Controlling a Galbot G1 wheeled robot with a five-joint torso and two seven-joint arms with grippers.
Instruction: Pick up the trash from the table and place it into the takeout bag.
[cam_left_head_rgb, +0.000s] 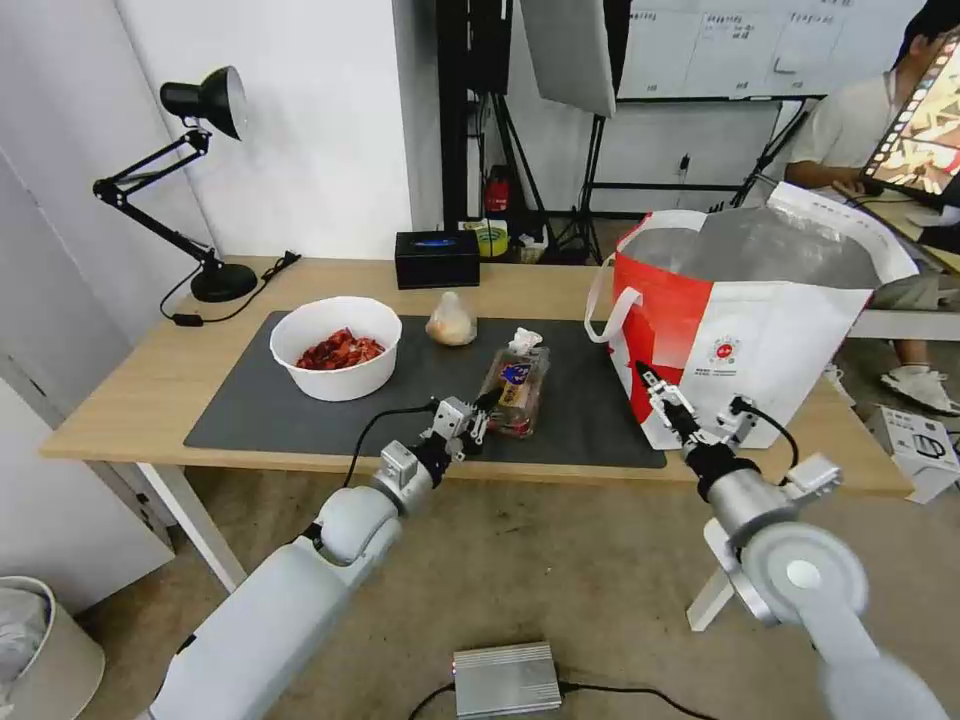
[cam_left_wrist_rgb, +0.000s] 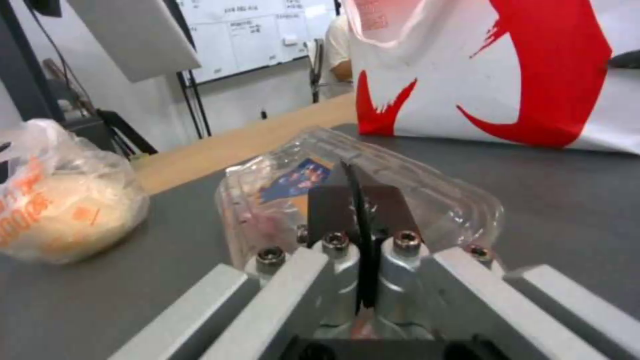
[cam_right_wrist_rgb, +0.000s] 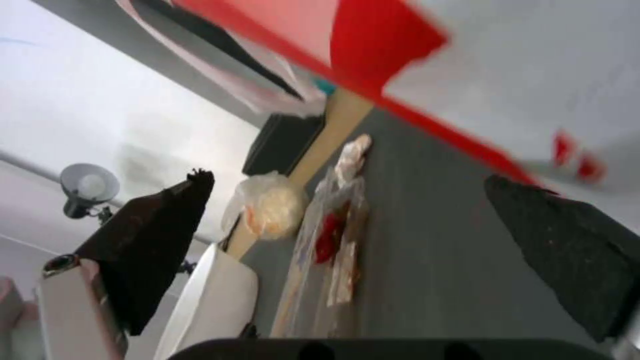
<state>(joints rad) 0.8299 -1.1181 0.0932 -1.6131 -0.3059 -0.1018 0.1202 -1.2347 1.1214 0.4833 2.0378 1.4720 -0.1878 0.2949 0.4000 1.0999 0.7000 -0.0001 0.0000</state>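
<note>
Clear clamshell tray (cam_left_head_rgb: 514, 389), bowl (cam_left_head_rgb: 337, 347), tissue (cam_left_head_rgb: 524, 340), lump bag (cam_left_head_rgb: 451, 321) all lying unbagged on tabletop (cam_left_head_rgb: 130, 395); left hand (cam_left_head_rgb: 478, 417) closing narrow at tray's near edge, right hand (cam_left_head_rgb: 668, 400) moving wide beside takeout bag (cam_left_head_rgb: 760, 335).

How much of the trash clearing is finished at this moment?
Nothing looks bagged yet. In hand: the left claw is shut at the near edge of the clamshell tray. Left on the mat: bowl of shells, small bag, tissue. The right claw hangs open by the takeout bag.
</note>
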